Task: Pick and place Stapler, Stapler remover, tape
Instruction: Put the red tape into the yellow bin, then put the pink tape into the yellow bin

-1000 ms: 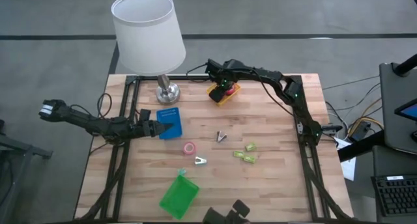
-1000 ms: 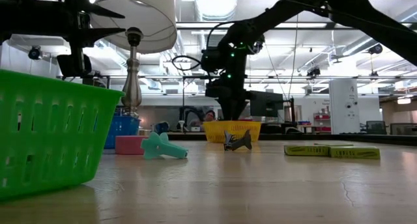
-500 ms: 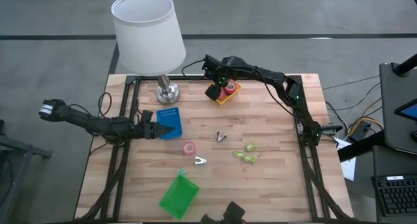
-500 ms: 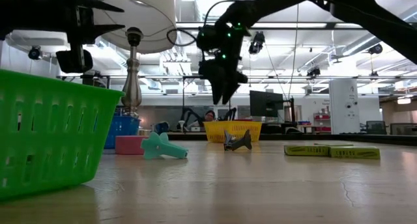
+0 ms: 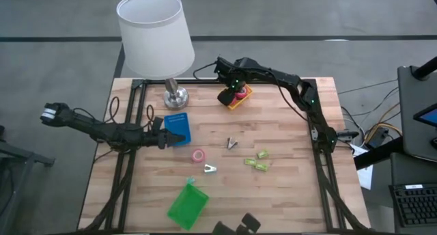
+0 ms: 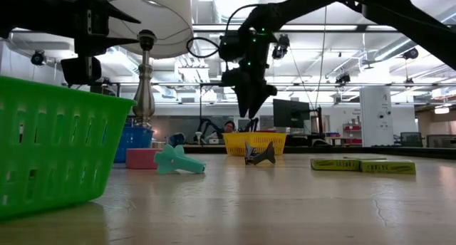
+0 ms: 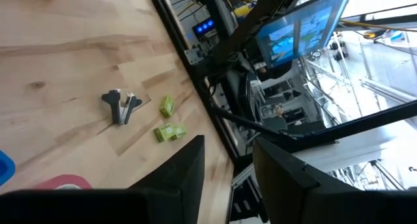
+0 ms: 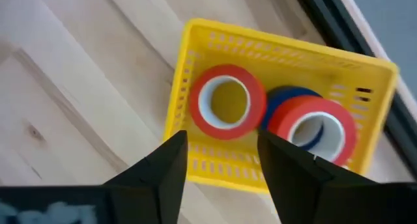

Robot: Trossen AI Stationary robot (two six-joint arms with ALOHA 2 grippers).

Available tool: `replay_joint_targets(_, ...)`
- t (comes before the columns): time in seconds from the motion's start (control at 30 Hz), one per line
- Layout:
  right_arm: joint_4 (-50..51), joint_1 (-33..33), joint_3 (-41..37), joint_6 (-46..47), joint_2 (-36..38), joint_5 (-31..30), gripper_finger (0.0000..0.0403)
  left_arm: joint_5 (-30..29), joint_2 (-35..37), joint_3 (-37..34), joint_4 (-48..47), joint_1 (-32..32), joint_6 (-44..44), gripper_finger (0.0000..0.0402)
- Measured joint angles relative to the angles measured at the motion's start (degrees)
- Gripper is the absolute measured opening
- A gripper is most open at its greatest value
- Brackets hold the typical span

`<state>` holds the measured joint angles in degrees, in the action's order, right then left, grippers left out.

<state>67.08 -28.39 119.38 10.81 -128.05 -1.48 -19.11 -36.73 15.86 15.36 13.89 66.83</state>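
Observation:
My right gripper [image 8: 221, 164] hangs open, pointing down, above the yellow basket [image 8: 182, 87] at the table's far side. Two red tape rolls [image 8: 227, 101] and a dark blue one [image 8: 287, 97] lie in that basket. My left gripper [image 7: 229, 172] is open and level over the near part of the blue basket [image 5: 179, 129]. A pink tape roll [image 5: 198, 155], a teal stapler remover [image 5: 209, 169] and a dark stapler remover [image 5: 232, 143] lie on the wood mid-table. The stapler is out of view.
A lamp with a white shade [image 5: 153, 31] stands on its base [image 5: 175, 96] at the far left. Lime-green oblong pieces [image 5: 258, 161] lie right of centre. A green basket [image 5: 187, 205] sits near the front edge. Dark frame rails [image 5: 321, 173] run along both sides.
My right gripper has risen straight up out of the yellow basket, and the red tape in the basket now shows below it. My left gripper has stayed by the blue basket.

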Motion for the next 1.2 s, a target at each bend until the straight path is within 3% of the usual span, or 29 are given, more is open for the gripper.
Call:
replay_joint_targets(0.27,-1.2,-2.6,-3.8,2.7,-0.4,1.7,0.0109,0.0,-0.2,0.0,0.0,0.0,0.2,0.0133)
replay_joint_targets(0.73,-4.0,-2.6,-6.2,3.5,-2.6,1.6,0.0048,0.0,-0.2,0.0,0.0,0.1,0.7,0.0133)
replay_joint_targets(0.83,-5.3,-2.7,-6.2,4.0,-3.5,6.7,0.0034,0.0,-0.2,0.0,0.1,0.0,0.9,0.0133)
replay_joint_targets(0.93,-4.9,-2.5,-6.3,4.2,-3.8,2.9,0.0021,0.0,-0.2,0.0,0.1,0.1,1.2,0.0133)
replay_joint_targets(1.2,-4.3,-1.1,-6.1,4.2,0.1,1.3,0.0008,2.0,-0.9,0.0,0.0,0.1,0.8,0.0133)
